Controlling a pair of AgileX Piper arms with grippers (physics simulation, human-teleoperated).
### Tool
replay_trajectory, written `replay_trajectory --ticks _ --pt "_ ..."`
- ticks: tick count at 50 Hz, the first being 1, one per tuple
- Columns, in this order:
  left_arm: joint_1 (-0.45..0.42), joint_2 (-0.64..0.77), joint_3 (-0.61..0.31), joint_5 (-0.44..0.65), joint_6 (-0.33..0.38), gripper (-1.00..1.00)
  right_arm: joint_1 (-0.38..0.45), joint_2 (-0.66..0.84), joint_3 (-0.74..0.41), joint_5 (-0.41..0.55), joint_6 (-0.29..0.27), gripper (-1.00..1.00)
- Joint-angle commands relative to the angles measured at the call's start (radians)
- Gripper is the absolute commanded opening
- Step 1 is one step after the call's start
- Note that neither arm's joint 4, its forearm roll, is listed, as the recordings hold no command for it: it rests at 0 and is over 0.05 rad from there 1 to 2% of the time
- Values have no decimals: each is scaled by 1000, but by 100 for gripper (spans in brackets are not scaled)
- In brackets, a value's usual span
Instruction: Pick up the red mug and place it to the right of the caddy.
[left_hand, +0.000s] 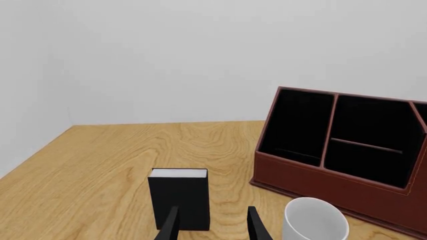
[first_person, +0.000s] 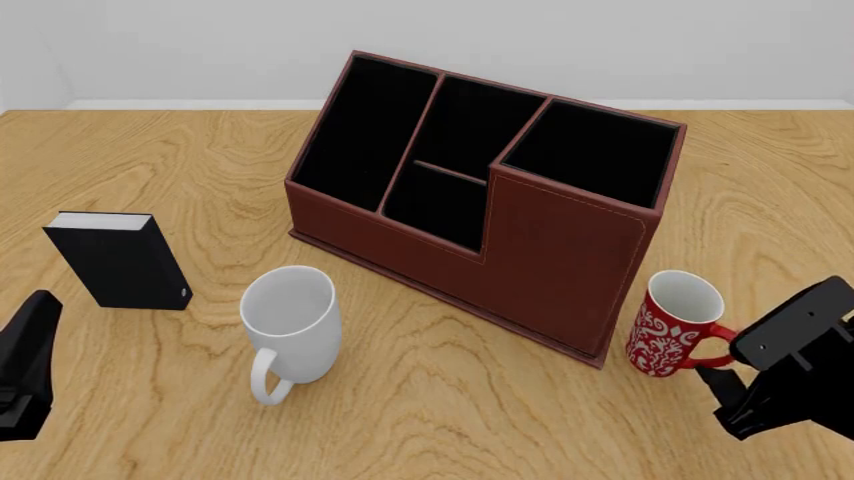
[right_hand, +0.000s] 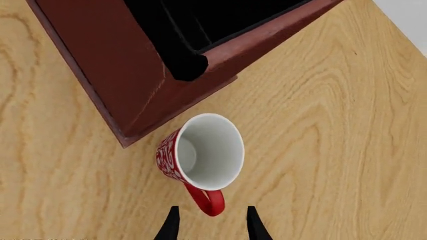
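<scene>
The left pincer (left_hand: 212, 225) sits at the near left edge of the worktop (first_person: 160, 150), its two dark fingers apart with nothing between them, pointing toward the black box (first_person: 120, 260). That box stands upright on the near left part of the worktop, white page-like edge on top. Right of it, a plain white mug (first_person: 291, 325) stands with its handle toward the near side, just in front of the caddy (first_person: 561, 270). The caddy, reddish-brown with black-lined compartments and a slanted top, fills the middle of the worktop, set at an angle so its right end comes nearer.

Just beside the caddy's near right corner stands the red mug (first_person: 674, 325), upright on the worktop, white inside, its red handle turned to the right and toward the near side. In the right wrist view the mug (right_hand: 200, 152) is very close to the caddy's corner (right_hand: 133, 75); contact cannot be told. The right pincer (right_hand: 210, 225) is just near-right of the mug, fingers spread, the handle's loop lying at the gap between the fingertips without being clamped.
</scene>
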Motion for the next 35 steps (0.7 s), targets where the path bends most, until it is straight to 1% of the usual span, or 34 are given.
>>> replay_trajectory --ticks 1,3,4,5,7,8,9,10,11,12,14,15,17,20,21,22,23,24,25,27,28,29,30,31,32,33,34,35 --pt "0 0 2 -2 1 100 -33 -170 -55 163 23 100" --pt "-1 0 6 -5 1 100 -42 -244 -82 231 27 100" --pt "-1 0 8 -8 1 100 -37 -308 -106 297 33 100" --pt "-1 0 6 -6 1 100 -45 -320 -110 307 28 100" --pt "-1 -1 2 -3 1 100 -50 -379 -143 373 38 100" --pt "-1 -1 1 -3 1 100 -56 -406 -153 397 32 100" --pt "-1 -1 0 -2 1 100 -53 -439 -165 429 32 100" --pt "0 -1 3 -6 1 100 -38 -491 -186 490 37 100" --pt "0 0 -2 -2 1 100 -41 -526 -199 519 29 100" --pt "-1 0 -4 -1 1 100 -39 -544 -219 551 40 100" --pt "-1 0 -7 2 2 100 -30 -607 -259 626 42 100" --pt "-1 -1 0 -5 2 100 -21 -630 -292 669 64 100" --pt "-2 0 -5 -1 2 100 -7 -688 -321 733 46 100" --pt "-2 0 -13 7 1 100 12 -740 -420 836 66 100" --pt "-2 0 -6 0 1 100 22 -757 -468 877 75 100" --pt "-2 0 -4 -1 1 100 32 -761 -490 897 87 100" --pt "-3 -1 0 -4 2 100 66 -773 -529 945 111 100" --pt "-3 -1 3 -7 2 100 53 -781 -532 959 92 100" --pt "-3 -1 2 -6 1 100 23 -798 -521 959 51 100" --pt "-3 0 -4 -1 1 100 43 -813 -562 1005 61 100" --pt "-3 0 -7 2 1 100 38 -825 -598 1027 47 100" --pt "-3 0 -6 0 1 100 45 -824 -636 1049 55 100" --pt "-3 -1 0 -5 2 100 88 -835 -699 1105 59 100" --pt "-4 0 -2 -4 3 100 59 -847 -701 1106 22 100" --pt "-5 -1 0 -6 4 100 47 -846 -712 1107 17 100" --pt "-6 -1 9 -14 5 100 69 -838 -741 1107 25 100" --pt "-5 -1 3 -7 4 100 58 -847 -755 1107 1 100" --pt "-5 0 -1 -3 4 100 55 -844 -765 1107 4 100"
